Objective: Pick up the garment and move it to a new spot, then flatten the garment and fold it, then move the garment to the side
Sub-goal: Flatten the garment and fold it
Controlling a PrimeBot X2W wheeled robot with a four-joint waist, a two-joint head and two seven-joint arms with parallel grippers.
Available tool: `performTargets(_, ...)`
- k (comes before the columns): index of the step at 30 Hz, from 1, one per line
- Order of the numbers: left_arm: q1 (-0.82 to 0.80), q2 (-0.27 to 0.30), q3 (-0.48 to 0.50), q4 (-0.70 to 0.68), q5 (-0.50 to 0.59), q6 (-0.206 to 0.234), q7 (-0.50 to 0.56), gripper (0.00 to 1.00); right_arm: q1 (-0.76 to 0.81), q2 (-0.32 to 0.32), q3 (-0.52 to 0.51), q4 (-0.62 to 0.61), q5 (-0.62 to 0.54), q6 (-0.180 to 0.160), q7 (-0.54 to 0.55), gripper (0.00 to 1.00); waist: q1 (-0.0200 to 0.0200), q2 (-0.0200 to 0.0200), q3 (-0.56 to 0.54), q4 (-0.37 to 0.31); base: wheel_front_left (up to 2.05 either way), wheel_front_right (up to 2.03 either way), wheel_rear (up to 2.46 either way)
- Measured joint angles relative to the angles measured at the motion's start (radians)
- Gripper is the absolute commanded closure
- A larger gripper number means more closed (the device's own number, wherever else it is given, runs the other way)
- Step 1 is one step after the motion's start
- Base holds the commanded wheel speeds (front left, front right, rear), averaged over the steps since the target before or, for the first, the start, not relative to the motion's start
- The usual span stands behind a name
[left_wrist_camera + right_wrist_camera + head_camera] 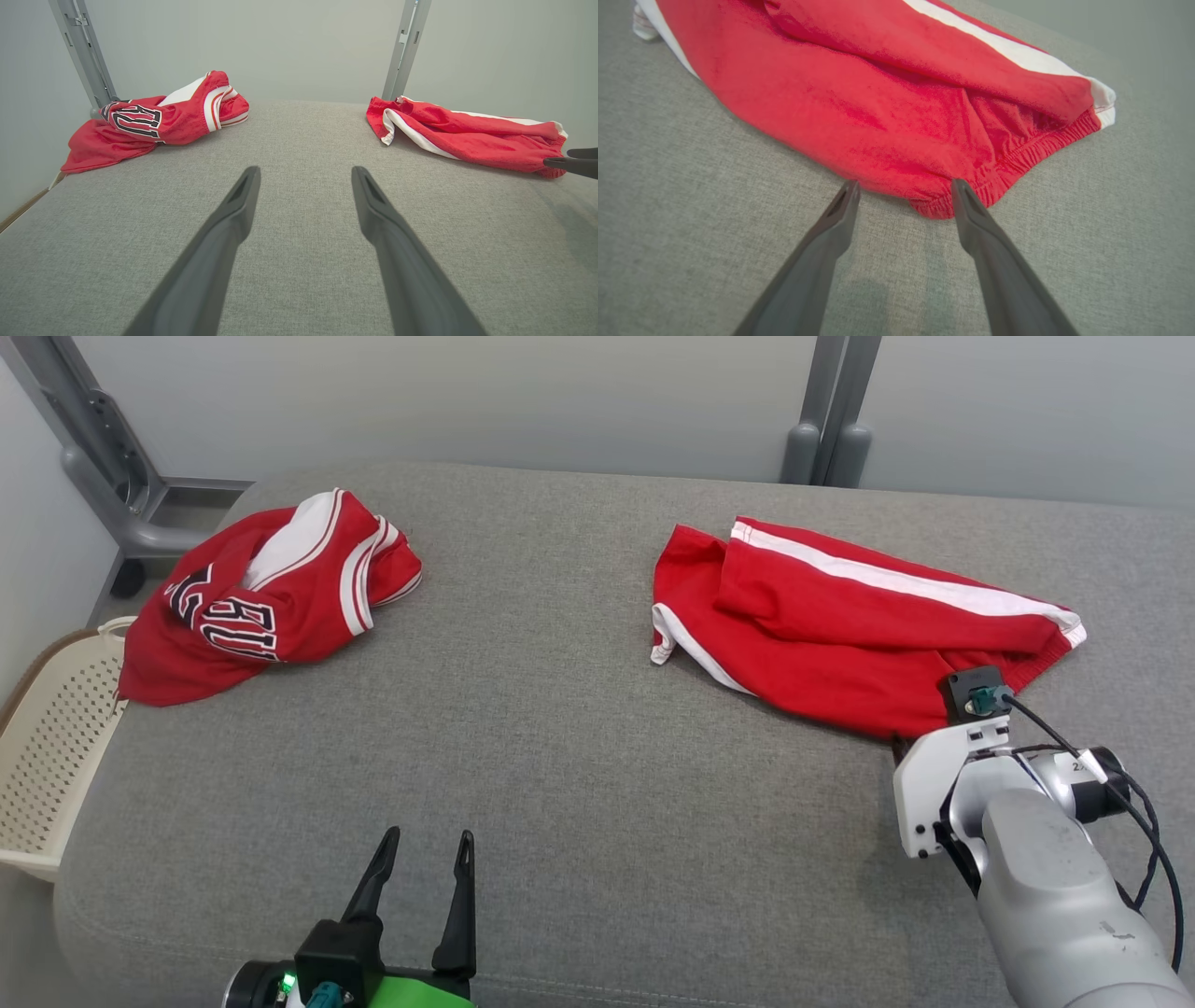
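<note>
The red shorts (840, 635) with the white side stripe lay rumpled on the right half of the grey padded bench (579, 756). Their elastic waistband (1017, 158) was turned towards the robot. The right gripper (903, 186) sat low at that near edge with its two dark fingers spread wide. The corner of the waistband lay just at the gap between the tips, one fingertip (962, 191) right at the cloth. Nothing was pinched, so the gripper held nothing.

Well apart, near the front of the bench, the left gripper (425, 845) was also wide open and empty over bare fabric. A bunched red jersey (271, 597) lay at the far left corner. A pale perforated basket (56, 747) stood just beside that end.
</note>
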Motion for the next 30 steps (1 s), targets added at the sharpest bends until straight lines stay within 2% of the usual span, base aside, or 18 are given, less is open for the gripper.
performTargets(5,0.000,0.000,-0.001,0.000,-0.006,0.000,0.000,0.00,0.044,0.006,0.005,-0.046,-0.022,0.000,0.052,0.00,0.0000,0.0000,0.003,0.008,0.00,0.00,0.00)
performTargets(11,-0.001,-0.002,0.000,0.001,-0.009,0.000,0.000,0.00,0.122,0.018,-0.035,-0.158,-0.043,0.000,0.126,0.00,0.0000,0.0000,0.015,0.020,0.00,0.00,0.00)
performTargets(18,-0.015,-0.004,0.000,0.004,-0.010,0.000,-0.001,0.00,0.168,0.028,-0.092,-0.284,-0.027,0.000,0.148,0.00,0.0000,0.0000,0.038,0.029,0.00,0.00,0.00)
performTargets(30,-0.037,-0.009,-0.004,0.011,-0.010,-0.009,-0.001,0.00,0.154,0.032,-0.112,-0.293,0.059,0.000,0.174,0.00,0.0000,0.0000,0.084,0.062,0.00,0.00,0.00)
